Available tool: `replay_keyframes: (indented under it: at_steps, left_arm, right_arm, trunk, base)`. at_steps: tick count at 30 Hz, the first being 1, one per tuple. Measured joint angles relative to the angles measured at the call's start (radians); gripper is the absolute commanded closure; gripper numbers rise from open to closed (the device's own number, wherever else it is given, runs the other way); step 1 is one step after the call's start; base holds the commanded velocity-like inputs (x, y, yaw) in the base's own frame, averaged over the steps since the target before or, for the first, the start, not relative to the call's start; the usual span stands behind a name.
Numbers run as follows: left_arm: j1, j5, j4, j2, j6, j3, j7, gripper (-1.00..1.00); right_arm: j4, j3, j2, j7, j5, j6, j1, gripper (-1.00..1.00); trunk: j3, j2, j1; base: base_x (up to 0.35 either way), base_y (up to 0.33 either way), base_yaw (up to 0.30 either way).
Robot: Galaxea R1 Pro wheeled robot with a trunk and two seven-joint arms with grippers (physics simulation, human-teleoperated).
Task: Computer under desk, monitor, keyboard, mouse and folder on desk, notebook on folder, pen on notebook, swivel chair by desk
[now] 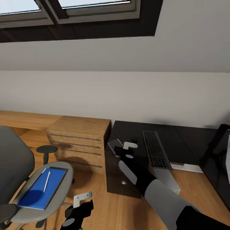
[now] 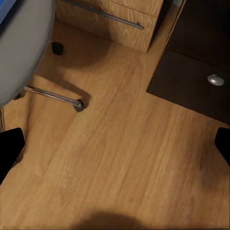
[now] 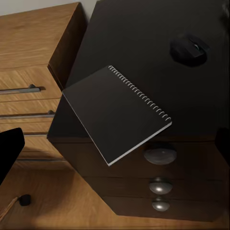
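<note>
The right gripper hovers over the left end of the black desk, directly above the dark-grey notebook, which lies at the desk's corner with one corner hanging past the front edge, over the top round silver knob of the pedestal. From the right wrist camera the fingertips sit at the two opposite borders with the notebook well between them and not touching, so the pincer is spread wide. The mouse rests on the desk just beyond the notebook, and the keyboard lies farther to the right, running away from the robot; the dark panel at the head view's right edge is probably the monitor, though it is cropped. The left gripper hangs low over the light wood floor, its fingertips likewise far apart and holding nothing, just beside the swivel chair. On that chair's seat lies the blue folder with the white pen on top. A light-wood drawer chest stands between chair and desk.
</note>
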Motion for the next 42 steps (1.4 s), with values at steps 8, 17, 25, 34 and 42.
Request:
replay_keyframes:
  at_steps: [8,17,25,34,42]
  left_arm:
    - [0.000,0.000,-0.002,0.000,-0.003,0.000,0.002,-1.00]
    - [0.000,0.000,-0.003,0.000,-0.009,-0.001,0.000,-1.00]
    - [0.000,0.000,-0.002,-0.001,-0.009,-0.002,-0.001,-1.00]
    - [0.000,-0.002,0.001,-0.001,-0.009,-0.007,-0.001,-1.00]
    - [0.000,-0.003,0.023,-0.001,-0.011,-0.009,-0.001,-1.00]
  right_arm:
    - [-0.006,0.000,0.000,-0.001,0.001,0.000,0.000,-1.00]
    - [-0.027,0.001,0.000,-0.009,0.000,0.000,0.000,-1.00]
    - [-0.039,0.001,0.000,-0.033,-0.001,0.000,0.006,-1.00]
    - [-0.039,-0.003,0.000,-0.035,0.002,0.000,0.009,-1.00]
    - [-0.038,-0.005,-0.021,-0.034,0.004,-0.003,0.009,-1.00]
  trunk:
    - [0.010,0.021,-0.012]
    - [0.039,0.084,-0.046]
    - [0.064,0.140,-0.077]
    - [0.080,0.175,-0.096]
    - [0.080,0.175,-0.096]
  base:
    - [-0.040,0.000,-0.111]
    - [-0.004,0.000,-0.012]
    - [0.000,0.000,-0.001]
    - [0.000,0.000,-0.027]
    - [0.000,-0.145,-0.229]
